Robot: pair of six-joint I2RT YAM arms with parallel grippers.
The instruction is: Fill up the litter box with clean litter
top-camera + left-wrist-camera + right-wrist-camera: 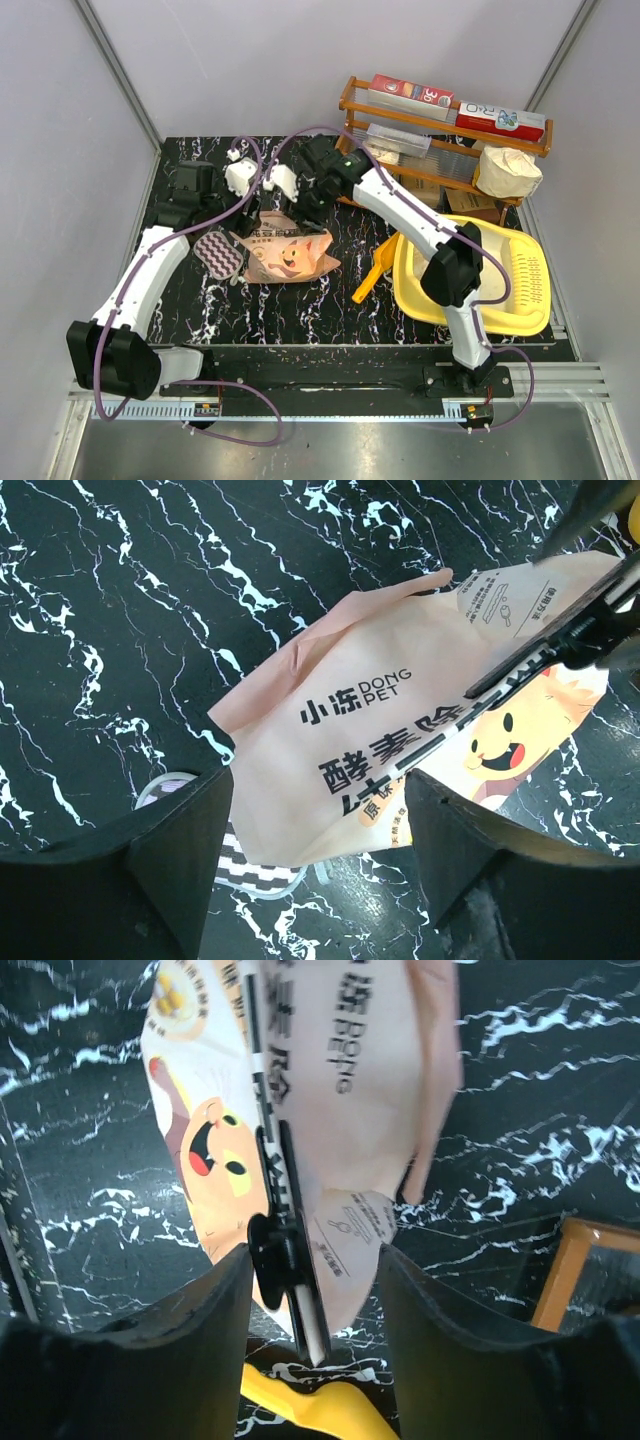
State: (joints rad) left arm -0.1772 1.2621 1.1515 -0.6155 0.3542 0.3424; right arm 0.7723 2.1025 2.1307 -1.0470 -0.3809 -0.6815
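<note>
The peach-orange bag of clean litter [287, 256] stands upright on the black marbled table, with a black clip bar [285, 1250] across it; the granules are hidden inside. The yellow litter box [520, 300] stands at the right, partly behind my right arm. My left gripper [248, 205] hangs over the bag's back left corner. In the left wrist view this gripper [318, 785] is open, with the bag [400, 730] showing between its fingers. My right gripper [305, 208] is over the bag's back right corner. In the right wrist view it [315, 1255] is open around the clip's end and the bag [330, 1090].
A yellow-orange scoop [372, 275] lies between the bag and the litter box, also seen as scoop [310, 1405]. A zigzag-patterned pouch [218, 252] lies beside the bag's left end. A wooden rack [445, 125] with boxes and a white sack [508, 172] stands at the back right.
</note>
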